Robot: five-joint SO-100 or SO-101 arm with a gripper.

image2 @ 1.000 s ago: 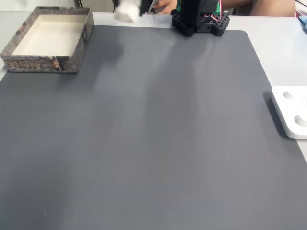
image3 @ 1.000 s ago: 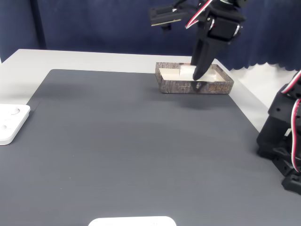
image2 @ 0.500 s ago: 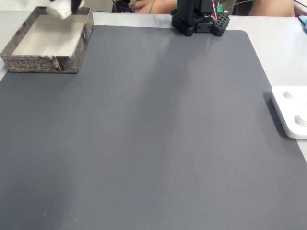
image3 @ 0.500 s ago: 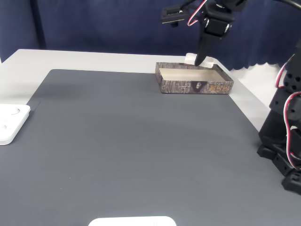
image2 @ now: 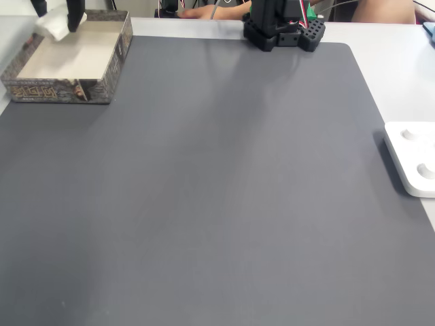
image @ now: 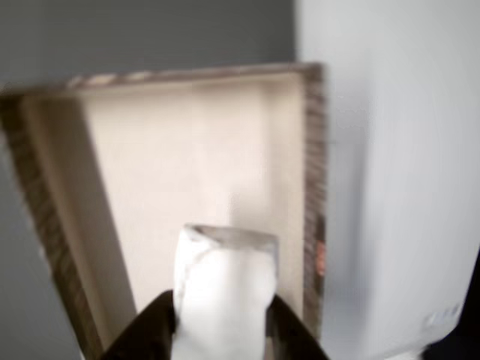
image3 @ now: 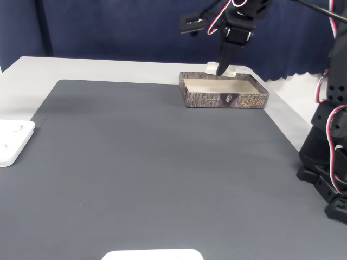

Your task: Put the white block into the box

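The white block (image: 225, 289) is held between the two black fingers of my gripper (image: 223, 330), which is shut on it. The cream-floored box (image: 315, 187) with patterned brown walls lies just below. In a fixed view from above, the gripper (image2: 56, 17) holds the block (image2: 53, 27) over the far left corner of the box (image2: 58, 89), at the mat's top left. In a fixed view from the side, the gripper (image3: 221, 68) hangs with the block (image3: 212, 69) just above the far wall of the box (image3: 225, 99).
A dark grey mat (image2: 224, 190) covers the table. A white device (image2: 411, 159) lies at its right edge, the same device (image3: 13, 140) at the bottom in the side view. The arm's black base (image2: 282, 27) stands at the far edge. A person's hand (image2: 204, 10) rests behind it.
The gripper has carried the block from beside the arm's base leftwards over the box, and it now hangs lower, over the box's far left corner.
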